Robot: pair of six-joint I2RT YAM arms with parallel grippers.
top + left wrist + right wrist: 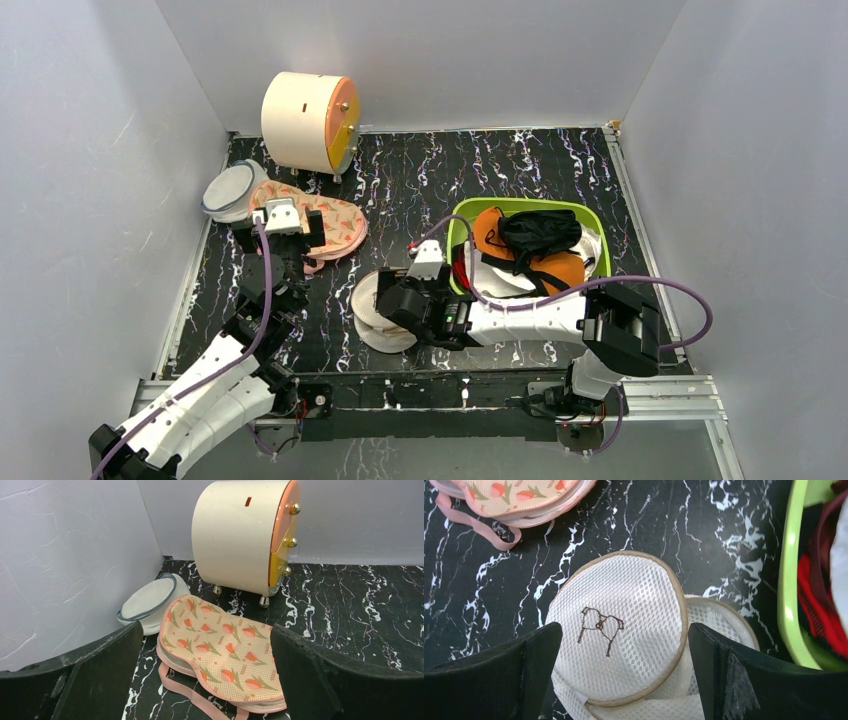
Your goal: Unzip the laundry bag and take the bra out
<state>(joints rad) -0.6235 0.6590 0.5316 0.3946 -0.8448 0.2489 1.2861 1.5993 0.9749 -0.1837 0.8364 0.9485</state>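
The white mesh laundry bag (372, 318) (624, 595) lies on the black marble table, its brown stitched mark facing up. Its top shell sits askew over the lower shell, with a gap along the tan rim. My right gripper (392, 305) (624, 630) hangs open just above it, one finger on each side, holding nothing. The bra (560, 270), with orange cups and black straps, rests in the green basket (460, 215) to the right. My left gripper (280, 236) (206, 630) is open and empty, over the near edge of the pink patterned pouch (220, 645).
The pink pouch (325, 222) (519, 495) with its loose strap lies left of centre. A grey-rimmed white disc (232, 190) (150, 600) sits by the left wall. A cream drum cabinet (300, 120) (235, 535) stands at the back. The basket rim (789, 580) is close on the right.
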